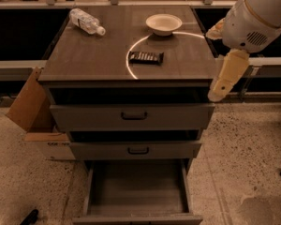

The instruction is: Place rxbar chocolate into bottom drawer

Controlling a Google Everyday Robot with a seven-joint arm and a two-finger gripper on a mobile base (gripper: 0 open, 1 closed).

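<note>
The rxbar chocolate [146, 57] lies flat on the cabinet top, right of the middle, in a dark wrapper. The bottom drawer [137, 186] is pulled open below and its grey inside holds nothing. My gripper [213, 63] hangs at the cabinet's right edge, to the right of the bar and apart from it. It is open and holds nothing; one cream finger [227, 74] points down past the top's edge.
A clear plastic bottle [85, 21] lies at the back left of the top and a white bowl [163, 24] stands at the back right. The two upper drawers [131, 116] are closed. A cardboard box [32, 109] leans at the cabinet's left.
</note>
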